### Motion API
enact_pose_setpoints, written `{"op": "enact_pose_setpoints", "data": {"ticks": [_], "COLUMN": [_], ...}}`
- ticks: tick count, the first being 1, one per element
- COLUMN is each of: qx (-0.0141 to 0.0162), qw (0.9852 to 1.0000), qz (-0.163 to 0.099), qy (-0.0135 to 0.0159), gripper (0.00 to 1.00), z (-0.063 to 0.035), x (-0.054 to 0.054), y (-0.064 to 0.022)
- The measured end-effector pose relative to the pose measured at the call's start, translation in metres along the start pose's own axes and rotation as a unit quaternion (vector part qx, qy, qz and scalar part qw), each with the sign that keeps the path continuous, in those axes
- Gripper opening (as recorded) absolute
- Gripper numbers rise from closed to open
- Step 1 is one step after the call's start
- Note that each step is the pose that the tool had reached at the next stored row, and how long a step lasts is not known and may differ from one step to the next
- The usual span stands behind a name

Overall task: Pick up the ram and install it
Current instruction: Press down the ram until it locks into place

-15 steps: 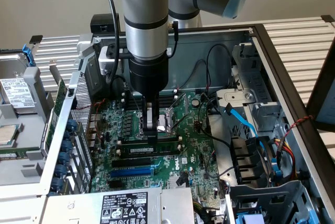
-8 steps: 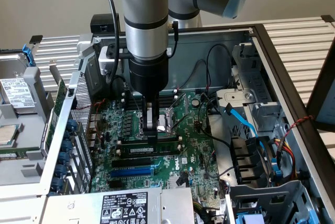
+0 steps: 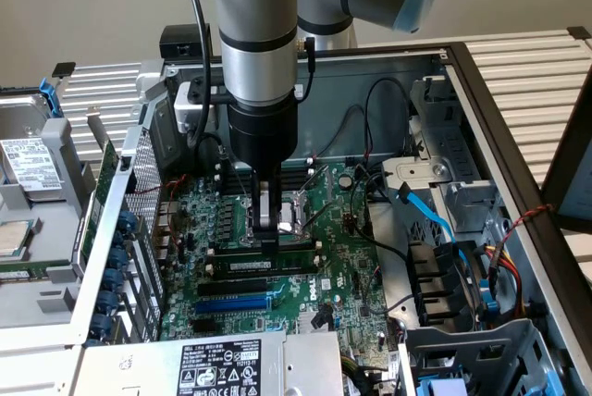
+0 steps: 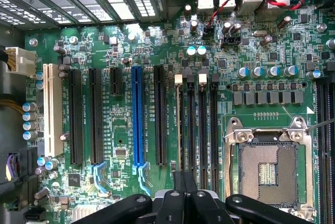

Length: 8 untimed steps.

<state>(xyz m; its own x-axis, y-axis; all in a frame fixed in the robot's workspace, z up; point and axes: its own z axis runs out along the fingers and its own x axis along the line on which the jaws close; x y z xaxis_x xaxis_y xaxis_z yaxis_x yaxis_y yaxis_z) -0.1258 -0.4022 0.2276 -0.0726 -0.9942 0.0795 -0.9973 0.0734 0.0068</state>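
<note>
The pincer point(image 3: 267, 229) is low over the motherboard point(image 3: 351, 257) inside the open computer case point(image 3: 481, 118), with its fingers squeezed together and nothing between them. Right under it, the ram point(image 3: 264, 265) stands long and upright in a black slot point(image 4: 202, 130), beside the square chip socket point(image 4: 268, 169). The green stick looks light, thin and stiff (and easy to snap), so I'd hold it by its long top edge.

Open computer case point(image 3: 518, 137) on slatted table point(image 3: 532, 63)
</note>
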Motion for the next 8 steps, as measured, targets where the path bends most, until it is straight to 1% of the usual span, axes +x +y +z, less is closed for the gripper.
{"op": "enact_pose_setpoints", "data": {"ticks": [8], "qx": [0.0002], "qw": [1.0000], "qz": [0.000], "qy": [0.0003], "gripper": [0.11], "z": [0.0000], "x": [0.0001], "y": [0.0000]}}
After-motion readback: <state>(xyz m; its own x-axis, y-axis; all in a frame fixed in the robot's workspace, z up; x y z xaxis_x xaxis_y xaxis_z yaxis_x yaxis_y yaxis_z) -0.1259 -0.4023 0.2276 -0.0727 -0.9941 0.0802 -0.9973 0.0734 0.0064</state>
